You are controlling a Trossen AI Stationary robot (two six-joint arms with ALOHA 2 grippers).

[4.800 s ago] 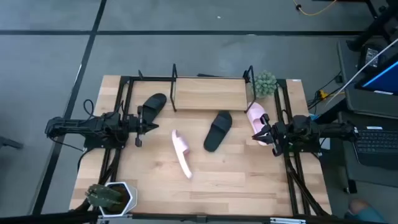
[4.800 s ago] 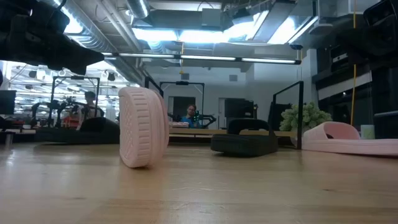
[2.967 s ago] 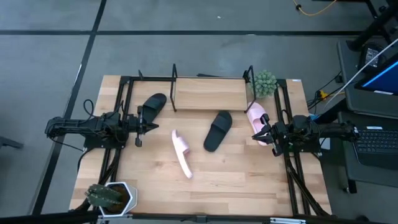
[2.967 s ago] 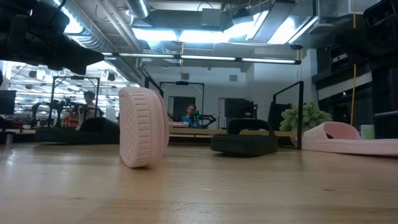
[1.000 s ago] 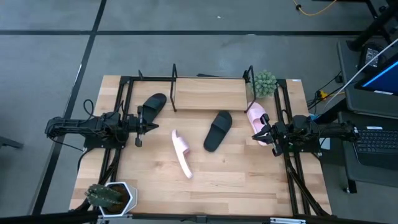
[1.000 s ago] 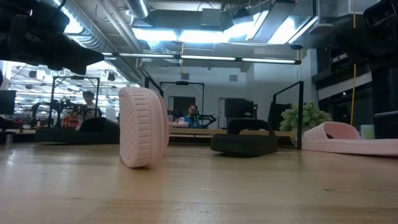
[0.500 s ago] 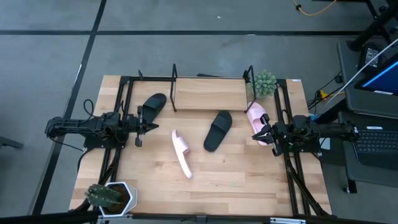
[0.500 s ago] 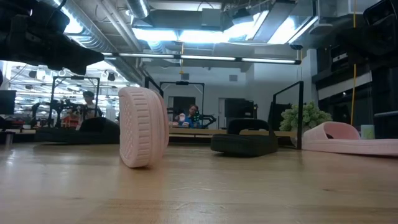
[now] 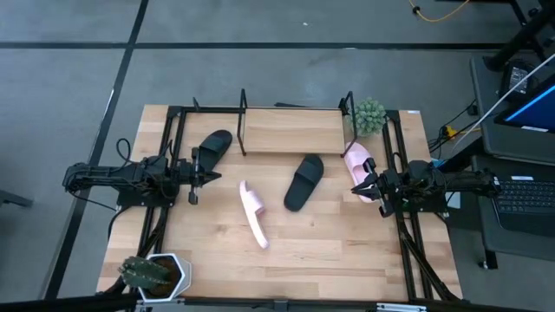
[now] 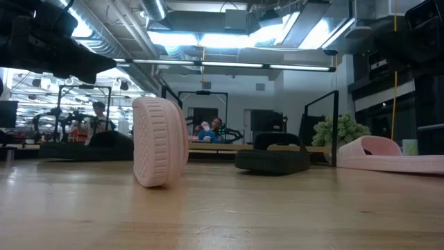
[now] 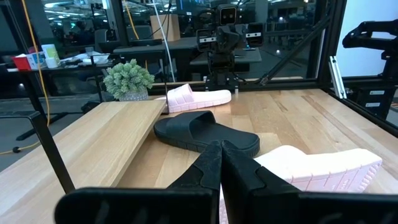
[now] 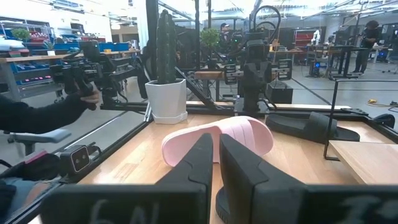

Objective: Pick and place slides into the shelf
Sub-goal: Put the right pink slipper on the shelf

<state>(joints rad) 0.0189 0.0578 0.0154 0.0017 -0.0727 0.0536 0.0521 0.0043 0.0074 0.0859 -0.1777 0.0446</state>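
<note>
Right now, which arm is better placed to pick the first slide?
Probably right: the right gripper sits beside the pink slide near the shelf. The left gripper waits by a black slide.

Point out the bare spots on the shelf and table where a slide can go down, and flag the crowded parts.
The shelf board is bare end to end, between its black frames. The near table strip, from the cactus pot rightward, is bare too. It is crowded mid-table: a tipped pink slide, black slide, another black slide by the left gripper, another pink slide by the right gripper.
</note>
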